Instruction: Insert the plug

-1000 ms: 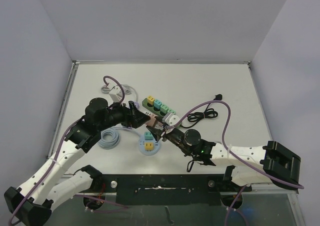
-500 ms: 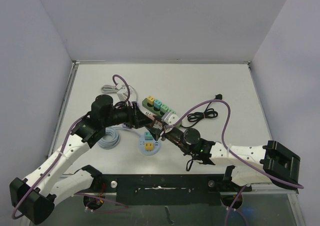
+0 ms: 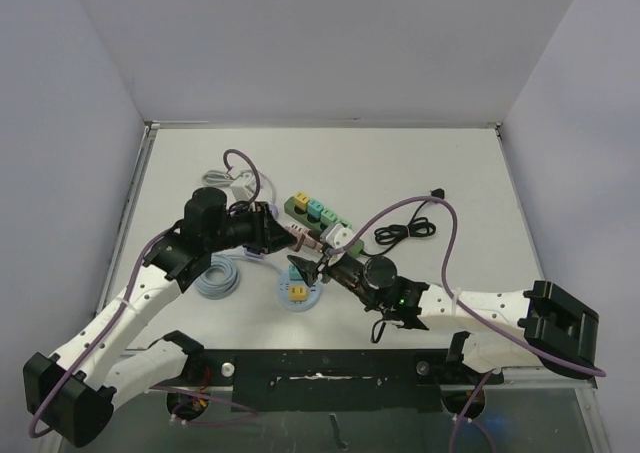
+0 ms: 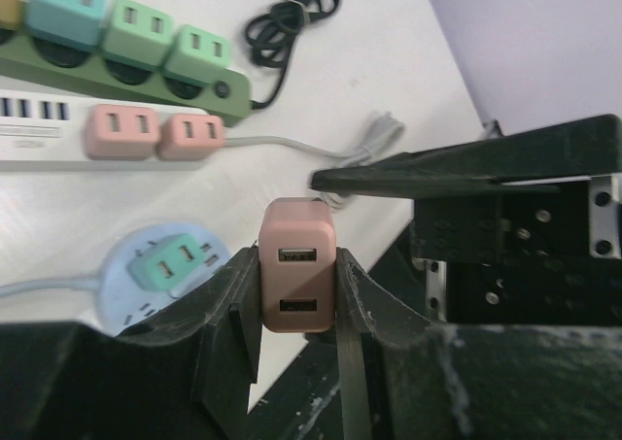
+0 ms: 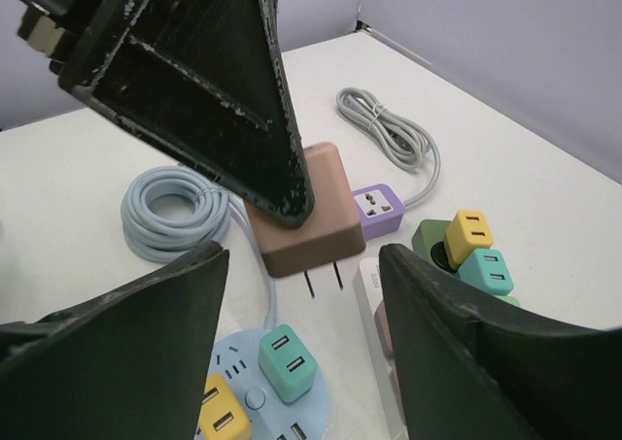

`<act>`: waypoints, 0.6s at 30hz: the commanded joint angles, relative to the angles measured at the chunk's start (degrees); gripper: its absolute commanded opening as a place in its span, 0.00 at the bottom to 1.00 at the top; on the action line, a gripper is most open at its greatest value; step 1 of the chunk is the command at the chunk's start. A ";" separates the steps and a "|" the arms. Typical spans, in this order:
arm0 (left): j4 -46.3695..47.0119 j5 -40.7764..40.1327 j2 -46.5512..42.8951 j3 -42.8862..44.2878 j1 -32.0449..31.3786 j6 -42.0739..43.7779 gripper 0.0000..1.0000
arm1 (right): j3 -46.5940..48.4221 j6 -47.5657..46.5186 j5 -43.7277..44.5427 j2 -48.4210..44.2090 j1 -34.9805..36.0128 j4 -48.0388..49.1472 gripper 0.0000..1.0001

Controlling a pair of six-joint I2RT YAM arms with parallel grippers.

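Observation:
The plug (image 4: 297, 275) is a brownish-pink charger block with two USB ports. My left gripper (image 4: 297, 299) is shut on its sides and holds it in the air. In the right wrist view the plug (image 5: 301, 212) hangs with its two prongs pointing down, just above and behind the round light-blue power strip (image 5: 243, 362). My right gripper (image 5: 303, 294) is open, a finger on either side of the plug and clear of it. From above, the plug (image 3: 297, 240) sits between the left gripper (image 3: 288, 237) and the right gripper (image 3: 305, 268).
The round strip (image 3: 297, 291) carries a teal plug (image 5: 287, 362) and a yellow one (image 5: 224, 421). Behind lie a white strip (image 4: 39, 134) with pink plugs, a green strip (image 4: 126, 71) with coloured plugs, a purple adapter (image 5: 381, 207), a coiled blue cable (image 5: 170, 212) and a black cord (image 3: 405, 231).
My left gripper closed on the plug. My right gripper, which held it before, has opened and let it go.

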 commanded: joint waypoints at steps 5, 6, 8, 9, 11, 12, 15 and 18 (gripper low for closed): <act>-7.59 -16.18 3.68 6.56 6.87 12.15 0.19 | -2.87 4.73 4.40 -5.56 0.14 0.64 0.69; -7.97 -17.48 4.84 6.79 7.62 13.08 0.19 | -3.44 5.40 4.93 -6.18 0.05 -0.02 0.70; -8.31 -19.77 7.70 7.28 8.98 14.45 0.19 | -4.67 6.59 5.88 -7.49 -0.11 -1.03 0.70; -8.37 -20.47 8.99 7.60 9.60 15.19 0.19 | -5.27 7.25 6.46 -8.05 -0.29 -1.56 0.70; -8.26 -22.11 11.79 8.65 10.28 16.66 0.19 | -6.52 8.69 7.70 -9.50 -0.67 -2.98 0.70; -8.37 -23.36 13.39 9.27 10.40 17.26 0.19 | -7.18 9.30 8.08 -10.12 -0.92 -3.31 0.70; -8.55 -26.01 18.01 11.36 10.72 18.85 0.19 | -9.11 11.04 8.78 -11.97 -2.15 -3.92 0.70; -8.47 -26.24 21.74 13.18 10.92 19.38 0.19 | -10.55 12.62 8.26 -13.91 -3.97 -4.76 0.70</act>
